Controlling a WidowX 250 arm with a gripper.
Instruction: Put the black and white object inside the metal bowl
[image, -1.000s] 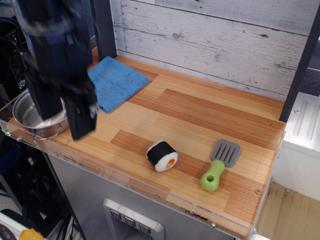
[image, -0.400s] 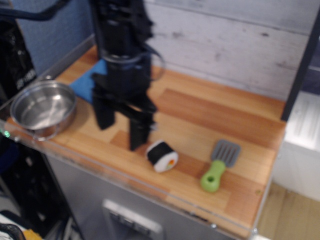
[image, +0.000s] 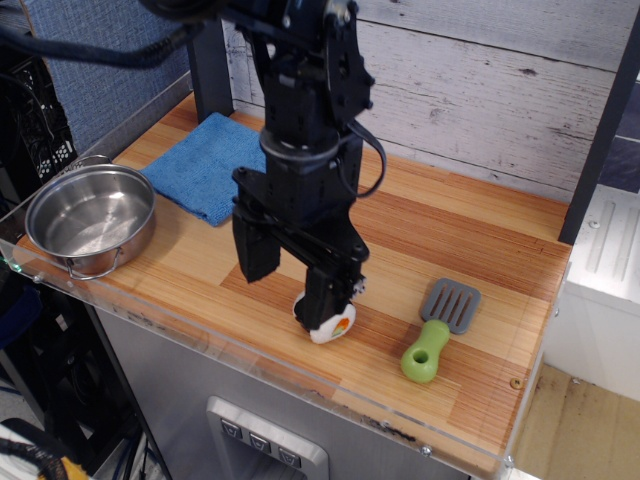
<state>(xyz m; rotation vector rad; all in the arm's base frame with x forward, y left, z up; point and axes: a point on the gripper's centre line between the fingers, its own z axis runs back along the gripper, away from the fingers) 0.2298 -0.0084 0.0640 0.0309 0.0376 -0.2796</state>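
Observation:
The black and white sushi roll lies on the wooden counter near its front edge, orange-green end facing front-right; my right finger hides most of it. My gripper hangs open just above the counter, its left finger well to the roll's left and its right finger directly over or against the roll. Nothing is held. The shiny metal bowl with wire loop handles stands empty at the counter's far left corner, well apart from the gripper.
A blue cloth lies at the back left, between the bowl and my arm. A grey-and-green toy spatula rests right of the roll. A clear acrylic lip runs along the counter's front edge; a whitewashed plank wall stands behind.
My arm has swept right from over the bowl to the counter's middle and come down, so the open fingers now stand at the sushi roll. The roll and bowl have stayed put.

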